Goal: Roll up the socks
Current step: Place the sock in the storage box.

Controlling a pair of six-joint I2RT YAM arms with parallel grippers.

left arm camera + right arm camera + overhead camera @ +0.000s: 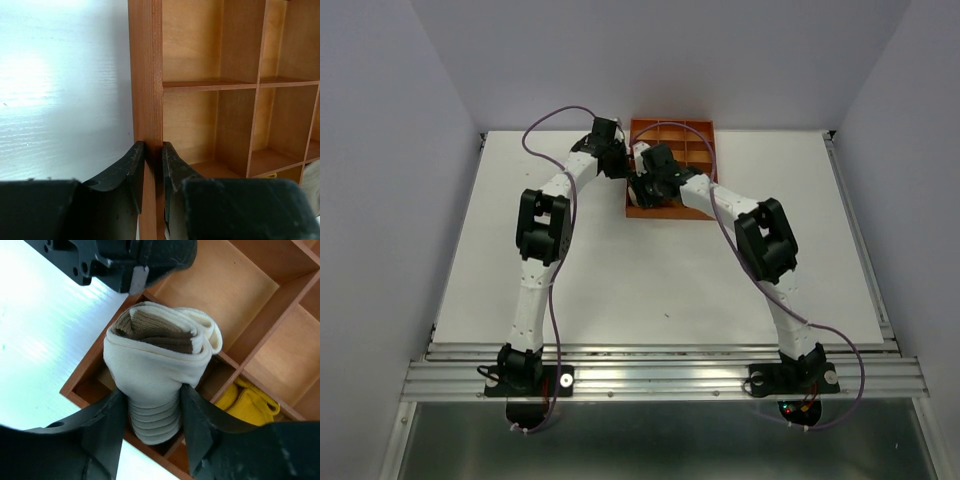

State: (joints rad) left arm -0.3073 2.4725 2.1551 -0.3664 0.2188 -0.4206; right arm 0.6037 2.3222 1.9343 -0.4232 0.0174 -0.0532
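Table point(620, 290): white; it carries the tray at its far middle, beyond both arm bases.
Right gripper point(152, 412): its jaws pinch the ribbed cuff end of the colour-blocked sock, one finger on each side, with the fabric squeezed between them.
Colour-blocked sock point(157, 365): rolled into a tight bundle with a cream outer wrap and brown layers showing at the top. It sits in the mouth of the tray's near-left corner compartment. Whether it touches the floor there cannot be told.
Mustard sock point(250, 400): bunched up in the next compartment to the right, along the near wall.
Left gripper point(152, 165): narrow, its jaws clamped on the tray's left wall, farther back than the right gripper. Judged to be steadying the tray.
Tray point(145, 75): orange, with square compartments; the far ones in view hold nothing.
Taupe sock: not visible in any view.
Done, as judged: two socks are bundled, the mustard one stowed and the colour-blocked one at its compartment.
Left, as judged: release the colour-blocked roll; the taupe sock's state is unknown.
Right wrist view only: shows the roll, the grip on it and the mustard sock clearly.
Left wrist view only: shows the clamp on the wall.
Top view only: shows both arms meeting at the tray's left side, but the arms hide the socks.
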